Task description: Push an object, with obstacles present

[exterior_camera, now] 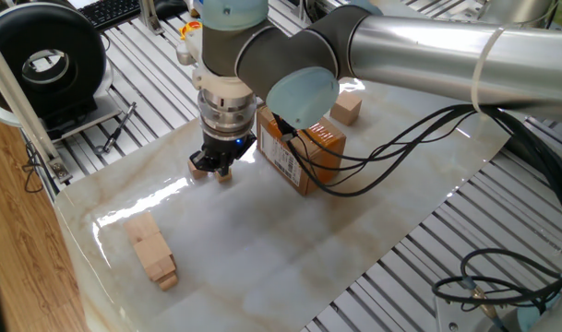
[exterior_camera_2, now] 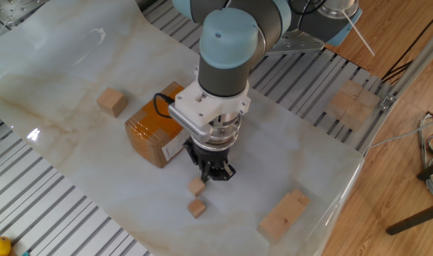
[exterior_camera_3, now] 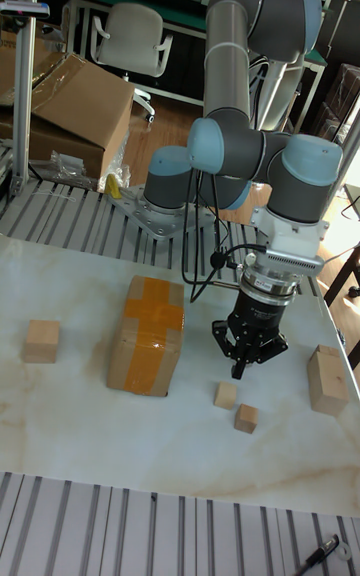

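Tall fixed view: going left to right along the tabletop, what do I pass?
Bigger tan wooden cube → orange-brown taped cardboard box → small tan wooden cube → second small tan cube → long stacked wooden blocks.

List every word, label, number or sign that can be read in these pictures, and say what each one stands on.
None can be read.
White label on the cardboard box: dark print shows at, too small and blurred to read.
Keyboard at the table's far edge: key legends too small to read.
Robot arm, pincer and wooden blocks: no text visible.
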